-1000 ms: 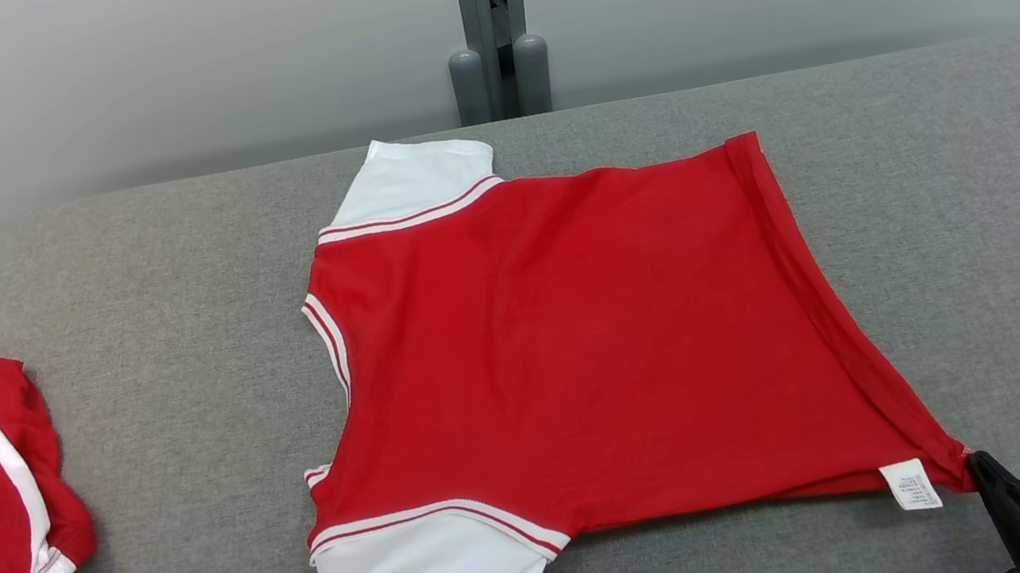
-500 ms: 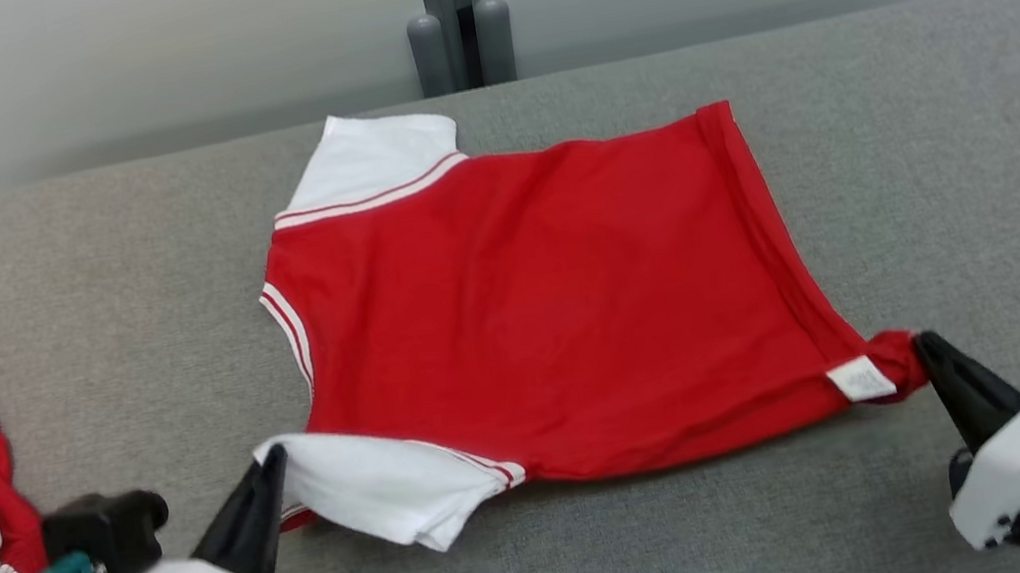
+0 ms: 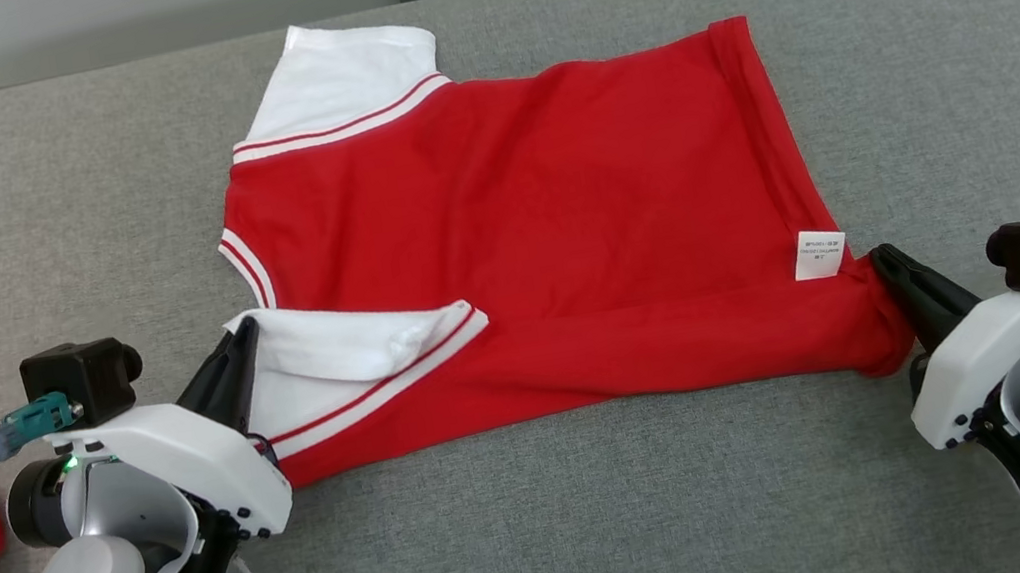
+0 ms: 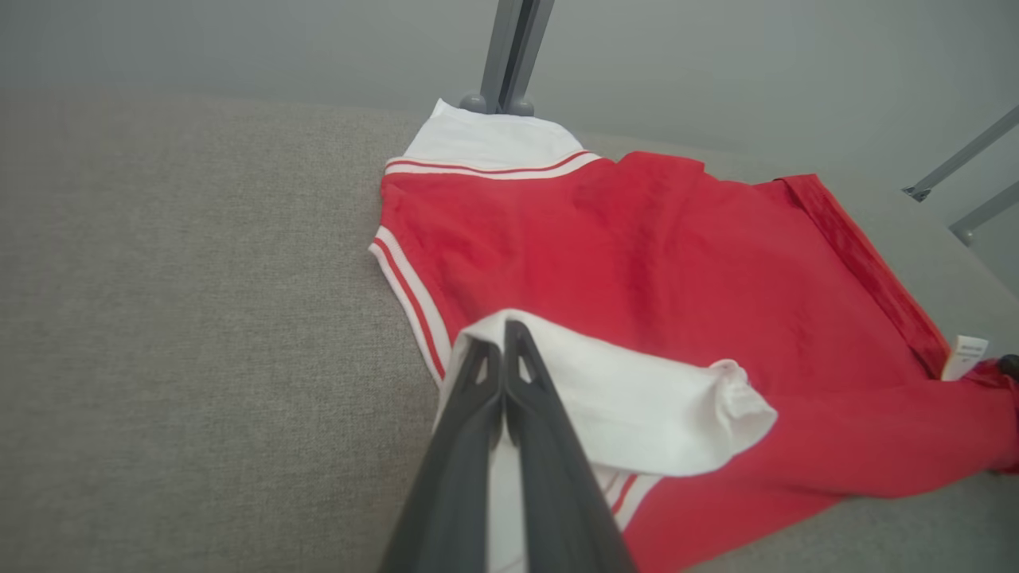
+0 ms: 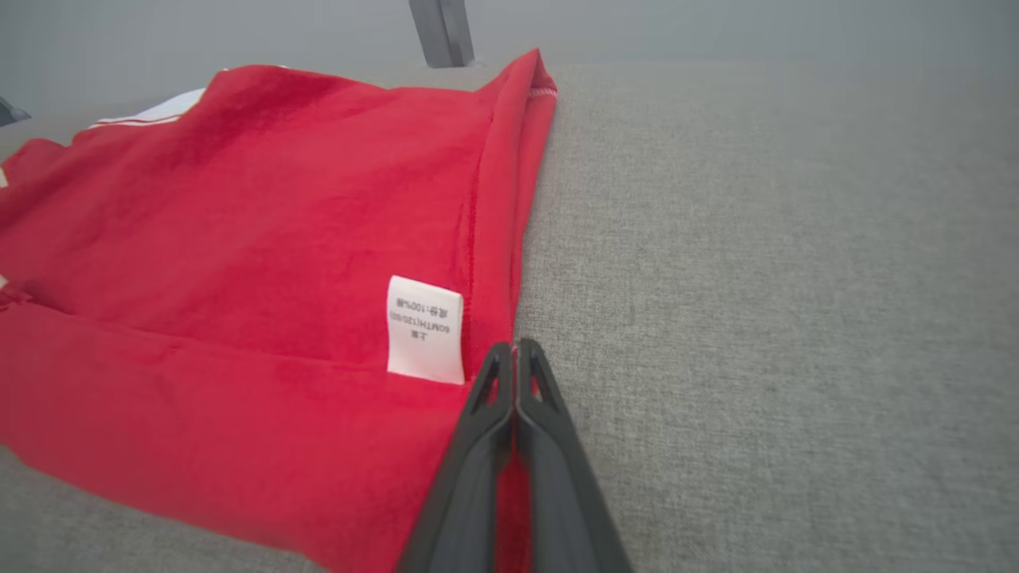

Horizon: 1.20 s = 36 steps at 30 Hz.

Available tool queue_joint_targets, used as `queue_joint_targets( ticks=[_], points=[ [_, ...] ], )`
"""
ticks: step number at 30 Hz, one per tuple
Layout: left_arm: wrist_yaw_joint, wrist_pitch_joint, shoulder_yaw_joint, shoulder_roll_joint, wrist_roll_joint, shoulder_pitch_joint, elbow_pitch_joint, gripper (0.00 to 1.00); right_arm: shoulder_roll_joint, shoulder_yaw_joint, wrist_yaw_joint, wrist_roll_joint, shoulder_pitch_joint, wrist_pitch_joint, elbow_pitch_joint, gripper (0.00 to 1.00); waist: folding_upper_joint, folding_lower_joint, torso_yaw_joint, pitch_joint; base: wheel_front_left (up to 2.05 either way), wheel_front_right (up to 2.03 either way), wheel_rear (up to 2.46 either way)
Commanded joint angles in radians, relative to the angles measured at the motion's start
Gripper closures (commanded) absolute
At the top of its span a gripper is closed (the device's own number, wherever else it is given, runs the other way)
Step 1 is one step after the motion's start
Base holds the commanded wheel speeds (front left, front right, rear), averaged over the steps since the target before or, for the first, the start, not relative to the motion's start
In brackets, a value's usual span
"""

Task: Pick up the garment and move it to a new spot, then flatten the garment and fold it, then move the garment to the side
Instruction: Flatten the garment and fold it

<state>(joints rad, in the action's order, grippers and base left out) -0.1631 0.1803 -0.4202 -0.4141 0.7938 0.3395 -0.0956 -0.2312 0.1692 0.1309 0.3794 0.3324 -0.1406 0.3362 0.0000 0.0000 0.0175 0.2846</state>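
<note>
Pinching the near white sleeve (image 3: 348,351) of the red garment (image 3: 535,182), the left hand (image 3: 244,331) holds it folded over the body. The right hand (image 3: 878,257), fingers pressed together, grips what looks like the near right hem corner. The garment lies spread mid-desk (image 3: 605,515).

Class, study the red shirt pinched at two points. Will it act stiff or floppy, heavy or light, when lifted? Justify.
Probably floppy: the near edge of the shirt folds over between the left pincer and right pincer. Likely light: two thin pinches alone hold it. The white sleeve may flop loose.
</note>
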Motion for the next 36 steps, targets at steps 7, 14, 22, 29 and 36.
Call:
queue_joint_targets(
  ticks=[7,14,22,29,36],
  points=[
    [0.04,-0.089,0.002,0.038,-0.02,0.071,-0.12,0.0,0.001,0.044,0.0,0.059,0.051,0.086,0.07,0.0,0.0,0.0,-0.011,0.022,0.0,0.0,0.0],
    [0.009,-0.317,0.044,0.058,-0.089,0.059,-0.135,0.0,0.014,-0.031,0.0,0.045,0.012,0.242,0.052,0.0,0.0,0.0,-0.016,0.002,0.0,0.0,0.0],
    [-0.062,-0.435,0.068,0.057,-0.197,-0.03,-0.044,0.0,0.057,-0.12,0.0,-0.1,-0.065,0.352,-0.043,0.0,0.0,0.0,-0.023,-0.036,0.0,0.0,0.0],
    [-0.088,-0.444,0.086,0.051,-0.276,-0.15,0.016,0.0,0.107,-0.146,0.0,-0.195,-0.16,0.357,-0.135,0.0,0.0,0.0,-0.023,-0.077,0.0,0.0,0.0],
    [-0.073,-0.445,0.073,0.063,-0.29,-0.217,-0.038,0.0,0.132,-0.146,0.0,-0.214,-0.246,0.323,-0.162,0.0,0.0,0.0,-0.019,-0.12,0.0,0.0,0.0]
  ],
)
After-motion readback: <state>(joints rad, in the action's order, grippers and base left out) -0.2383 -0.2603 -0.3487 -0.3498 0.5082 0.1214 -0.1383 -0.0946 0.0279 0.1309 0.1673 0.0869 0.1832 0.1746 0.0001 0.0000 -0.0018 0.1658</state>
